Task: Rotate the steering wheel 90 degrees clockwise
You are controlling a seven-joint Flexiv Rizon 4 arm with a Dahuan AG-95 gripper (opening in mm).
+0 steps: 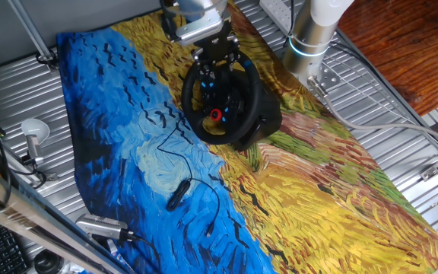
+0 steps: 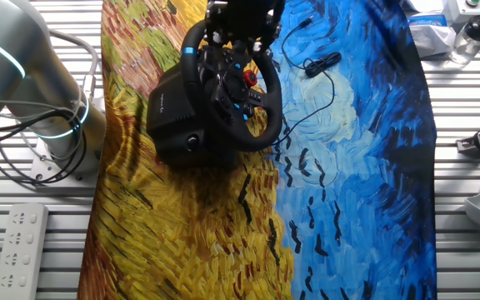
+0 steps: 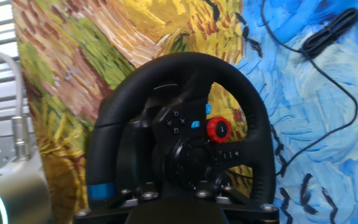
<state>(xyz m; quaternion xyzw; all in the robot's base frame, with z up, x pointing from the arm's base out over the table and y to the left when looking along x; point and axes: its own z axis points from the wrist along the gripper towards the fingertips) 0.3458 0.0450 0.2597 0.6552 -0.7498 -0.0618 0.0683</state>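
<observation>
Gripping looks underway: your gripper sits at the far rim of the steering wheel, mid-cloth on its black base, but I cannot tell whether the fingers are clamped. A loose hold would likely slip off mid-turn; a sideways pull may drag the base across the painted cloth.

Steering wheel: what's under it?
The steering wheel sits on its bulky black base, which rests on a painted cloth. Whatever lies beneath the base and cloth is covered.
</observation>
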